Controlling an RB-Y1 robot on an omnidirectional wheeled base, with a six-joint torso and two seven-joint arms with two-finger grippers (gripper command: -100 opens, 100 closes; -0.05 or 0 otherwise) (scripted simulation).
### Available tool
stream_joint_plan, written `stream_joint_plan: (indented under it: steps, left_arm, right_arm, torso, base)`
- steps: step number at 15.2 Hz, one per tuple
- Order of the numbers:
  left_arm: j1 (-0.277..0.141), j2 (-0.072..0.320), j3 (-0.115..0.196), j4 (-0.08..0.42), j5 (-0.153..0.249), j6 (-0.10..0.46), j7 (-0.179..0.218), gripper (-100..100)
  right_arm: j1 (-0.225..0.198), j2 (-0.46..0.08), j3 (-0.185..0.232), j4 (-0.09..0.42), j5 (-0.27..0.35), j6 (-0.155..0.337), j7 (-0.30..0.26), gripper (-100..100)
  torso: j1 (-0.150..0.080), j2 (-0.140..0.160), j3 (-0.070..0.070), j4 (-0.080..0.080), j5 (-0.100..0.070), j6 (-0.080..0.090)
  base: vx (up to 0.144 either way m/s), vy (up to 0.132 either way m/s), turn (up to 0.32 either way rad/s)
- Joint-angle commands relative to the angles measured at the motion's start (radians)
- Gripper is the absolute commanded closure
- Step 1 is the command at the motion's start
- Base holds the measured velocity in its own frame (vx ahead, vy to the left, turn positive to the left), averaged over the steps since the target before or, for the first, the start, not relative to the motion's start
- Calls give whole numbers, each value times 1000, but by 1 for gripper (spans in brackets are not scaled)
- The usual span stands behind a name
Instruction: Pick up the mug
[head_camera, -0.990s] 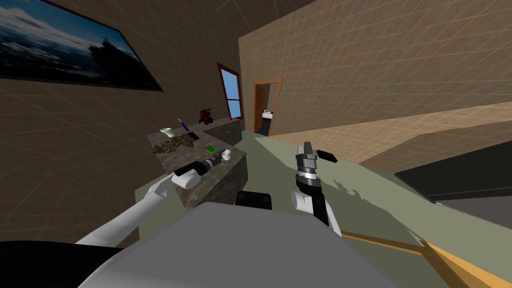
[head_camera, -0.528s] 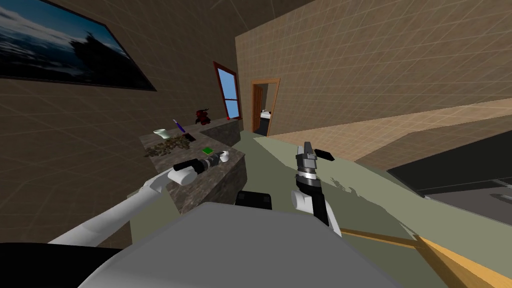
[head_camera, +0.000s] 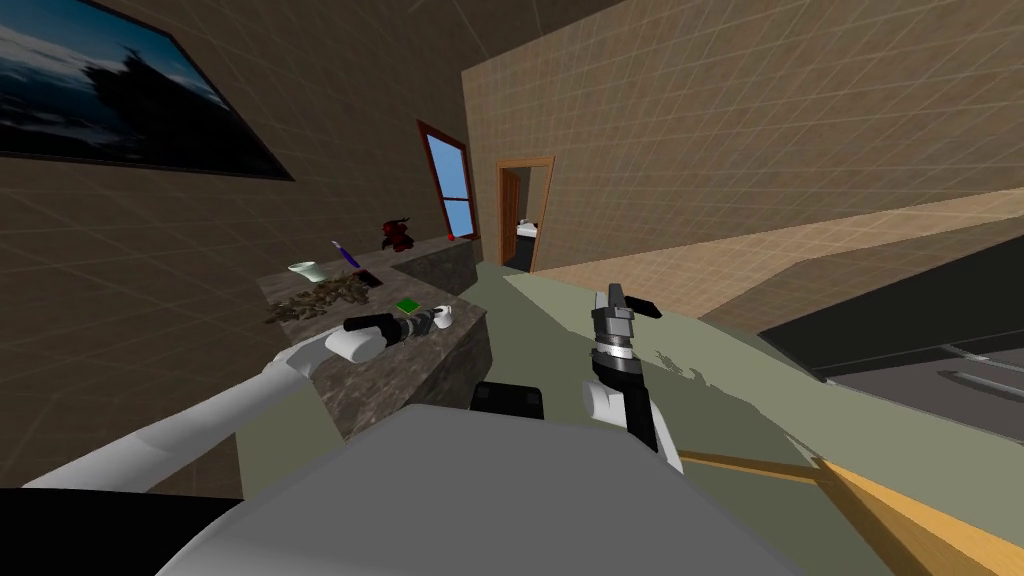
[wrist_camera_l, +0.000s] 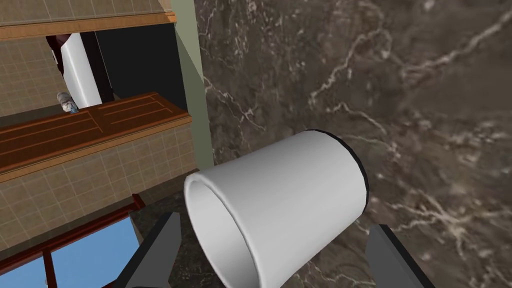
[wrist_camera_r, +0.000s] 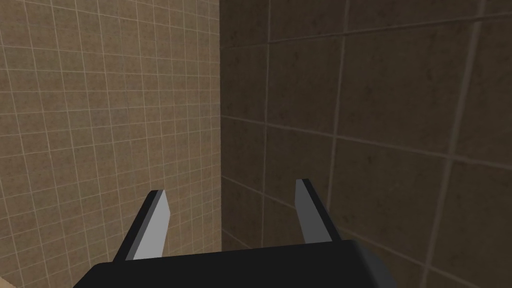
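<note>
1. Your left arm reaches out toward 11 o'clock over the dark marble counter (head_camera: 395, 368), and the left gripper (head_camera: 432, 320) is at the mug (head_camera: 444, 317).
2. The mug is a small white shape at the counter's near corner, on the doorway side.
3. In the left wrist view the mug lies between the two fingers (wrist_camera_l: 160, 247). Its open mouth is turned toward the gripper's body and its dark-edged base toward the marble.
4. The left claw is spread wide. One finger is just beside the mug's rim and the other stands a little apart from its wall. You cannot tell whether the nearer one touches.
5. Farther along the counter, at about 10 o'clock from the mug, sits a green square (head_camera: 407, 306). Beyond it is a pale cup (head_camera: 305, 270).
6. Your right arm stands upright at about 1 o'clock, well apart from the counter. The right gripper (head_camera: 615, 293) points up, its claw spread.
</note>
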Motion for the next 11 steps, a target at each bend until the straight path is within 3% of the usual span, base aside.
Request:
stream_joint_plan:
  steps: [1, 3, 4, 5, 6, 8, 9, 10, 11]
  left_arm:
    - [-19, 50, -9, 25, 50, 50, 1, -100]
    - [-19, 52, -9, 25, 54, 72, 1, -100]
    - [-28, 96, -14, 42, 96, 107, 1, -100]
    - [-28, 96, -14, 42, 100, 124, 1, -100]
    - [-37, 133, -20, 59, 134, 148, 1, -100]
    - [-37, 138, -20, 59, 145, 175, 1, -100]
    - [-46, 176, -27, 75, 178, 211, 1, -100]
    - [-46, 179, -27, 75, 188, 225, 1, -100]
    - [-54, 212, -33, 90, 216, 248, 1, -100]
  right_arm:
    - [0, 0, 0, 0, 0, 0, 0, 0]
    - [0, 0, 0, 0, 0, 0, 0, 0]
    - [0, 0, 0, 0, 0, 0, 0, 0]
    - [0, 0, 0, 0, 0, 0, 0, 0]
    - [0, 0, 0, 0, 0, 0, 0, 0]
    - [0, 0, 0, 0, 0, 0, 0, 0]
    - [0, 0, 0, 0, 0, 0, 0, 0]
    - [0, 0, 0, 0, 0, 0, 0, 0]
    - [0, 0, 0, 0, 0, 0, 0, 0]
  torso:
    - [0, 0, 0, 0, 0, 0]
    - [-1, 0, 0, 0, 0, 0]
    - [-1, 0, 0, 0, 0, 0]
    - [-1, 0, 0, 0, 0, 0]
    - [-1, 0, 0, 0, 0, 0]
    - [-1, -1, 0, 0, 0, 0]
    - [-1, 0, 0, 0, 0, 0]
    - [-1, 0, 0, 0, 0, 0]
    - [-1, 0, 0, 0, 0, 0]
  base:
    - [22, -13, -59]
    - [31, -5, -57]
    - [38, -9, -71]
    - [38, -9, -76]
    - [37, -9, -101]
    - [32, -11, -60]
    - [25, -16, -47]
    - [27, -16, -63]
    - [32, -21, -101]
